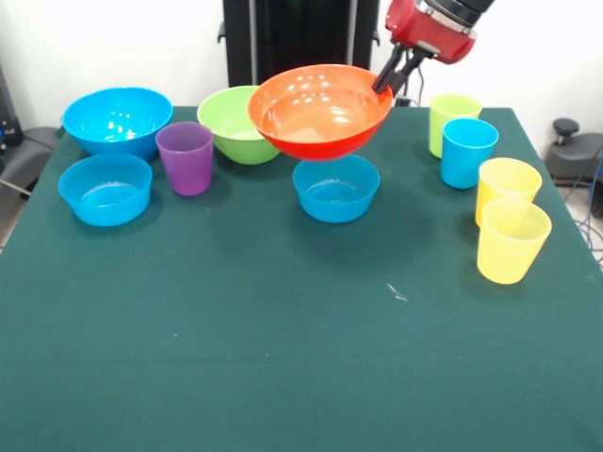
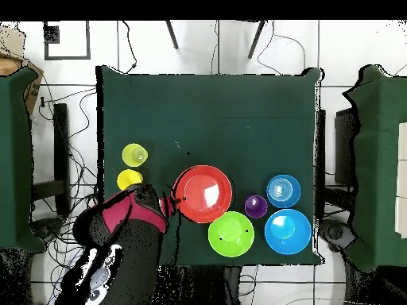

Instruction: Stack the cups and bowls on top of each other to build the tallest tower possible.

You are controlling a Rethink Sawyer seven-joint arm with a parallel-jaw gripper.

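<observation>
My gripper [image 1: 392, 75] is shut on the right rim of the wide orange bowl [image 1: 318, 109], which it holds up, slightly tilted, just above a small blue bowl [image 1: 335, 188]. Whether the two bowls touch I cannot tell. From overhead the orange bowl [image 2: 203, 193] hides that blue bowl, with the gripper [image 2: 169, 204] at its left rim. The purple cup [image 1: 186, 157] stands upright to the left, in front of the lime green bowl [image 1: 234, 124]. At the right stand a green cup [image 1: 452, 121], a blue cup [image 1: 468, 151] and two yellow cups [image 1: 507, 186] [image 1: 513, 242].
A large blue bowl [image 1: 118, 120] sits at the far left with another small blue bowl [image 1: 105, 188] in front of it. The green cloth table [image 1: 283, 358] stretches toward the camera. Overhead, the arm [image 2: 127, 230] covers the table's lower left corner.
</observation>
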